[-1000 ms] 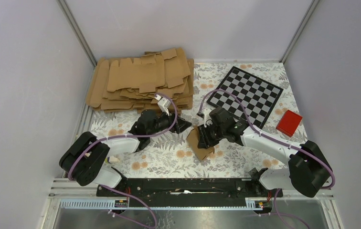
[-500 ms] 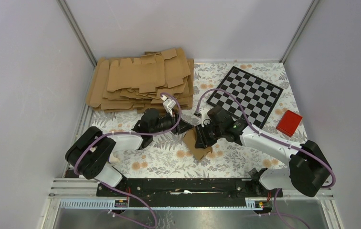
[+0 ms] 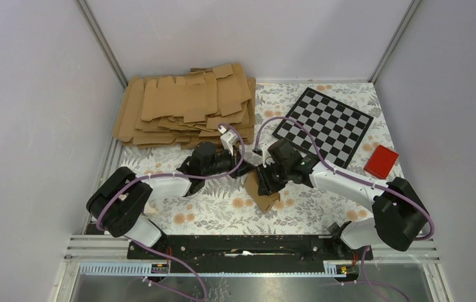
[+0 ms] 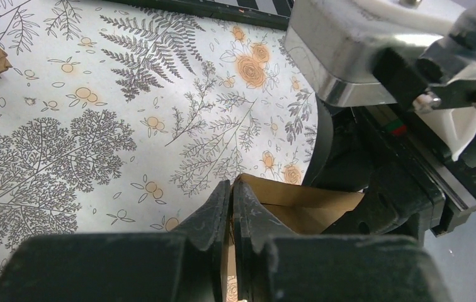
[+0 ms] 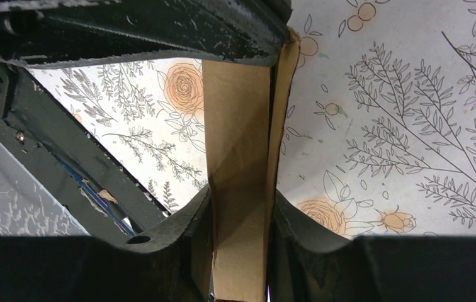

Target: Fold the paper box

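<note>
Small brown kraft cardboard paper box (image 3: 262,194) sat mid-table on the white floral-print tablecloth (image 3: 210,211), btwn the two arms. It was partly folded & tilted, w/ its lower corner down on the cloth.

R gripper (image 5: 238,211) had it from the right side. Its wrist view showed one black finger on each side of a narrow cardboard panel, jaws clamped on it, w/ the panel running straight up btwn them.

L gripper (image 4: 230,189) was at the box's upper-left edge. Its jaws were all but together, only a sliver of gap, w/ a thin cardboard edge of the box pinched in that gap. The box's open interior showed just right of the fingertips. In the R wrist view, L gripper's black body crossed the top of frame, touching the far end of that panel. Both grippers were on the one box, tips close together.

Elsewhere:
- Big untidy pile of flat brown cardboard blanks (image 3: 185,107) lay at rear left, well apart from the box.
- Black-&-white checkerboard mat (image 3: 323,123) lay flat at rear right, turned at an angle.
- Small red block (image 3: 381,162) sat near the right edge, just beside the mat's near-right side. Couldn't tell if they touched.
</note>
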Robot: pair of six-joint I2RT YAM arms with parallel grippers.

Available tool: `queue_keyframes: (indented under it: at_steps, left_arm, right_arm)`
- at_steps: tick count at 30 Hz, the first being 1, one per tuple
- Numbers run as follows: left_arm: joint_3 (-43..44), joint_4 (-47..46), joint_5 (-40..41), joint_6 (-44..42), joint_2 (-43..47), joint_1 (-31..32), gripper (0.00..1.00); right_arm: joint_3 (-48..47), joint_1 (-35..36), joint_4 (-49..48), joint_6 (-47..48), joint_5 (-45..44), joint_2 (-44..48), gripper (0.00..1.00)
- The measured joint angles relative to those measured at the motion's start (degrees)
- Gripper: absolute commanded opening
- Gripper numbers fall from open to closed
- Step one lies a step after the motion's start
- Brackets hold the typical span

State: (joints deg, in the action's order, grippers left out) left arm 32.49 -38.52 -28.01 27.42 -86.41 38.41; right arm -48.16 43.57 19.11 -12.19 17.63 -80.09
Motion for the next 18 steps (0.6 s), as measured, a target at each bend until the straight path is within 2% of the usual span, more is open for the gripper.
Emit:
queue_keyframes:
  at_steps: [18]
  left_arm:
    - [3.3, 6.1, 5.5, -3.7, -0.2, 2.7, 0.0]
  right_arm:
    - [-2.3, 1.0, 3.1, -0.7, -5.2, -1.7, 0.22]
